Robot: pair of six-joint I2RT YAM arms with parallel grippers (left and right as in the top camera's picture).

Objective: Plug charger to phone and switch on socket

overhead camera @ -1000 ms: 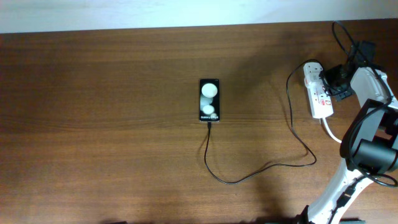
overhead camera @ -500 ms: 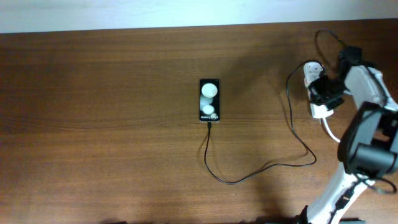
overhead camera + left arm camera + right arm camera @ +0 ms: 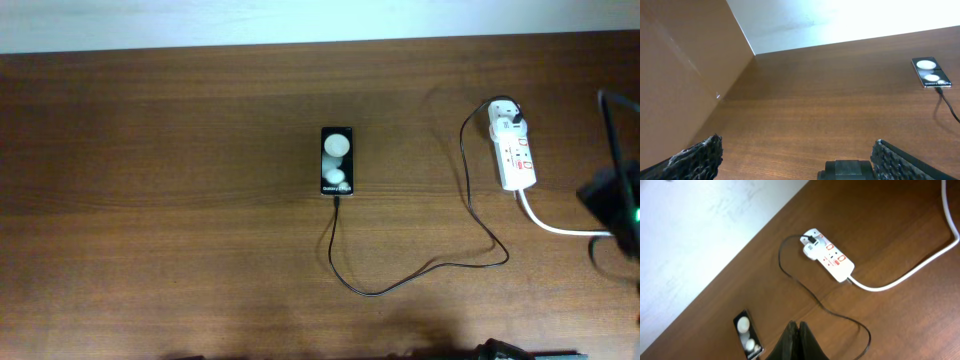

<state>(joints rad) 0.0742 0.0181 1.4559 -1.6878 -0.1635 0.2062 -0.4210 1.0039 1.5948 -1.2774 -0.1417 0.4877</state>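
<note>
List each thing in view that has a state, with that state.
phone: flat on the table, screen lit.
charger: slack, one end at the adapter, tip apparently plugged into the phone's bottom edge.
socket: adapter plugged in; switch position unreadable.
left gripper: open, empty.
right gripper: shut, empty.

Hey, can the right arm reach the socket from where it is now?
Probably yes: the right gripper, shut, hangs above the table with the socket in open view; only the thin charger lies near.
</note>
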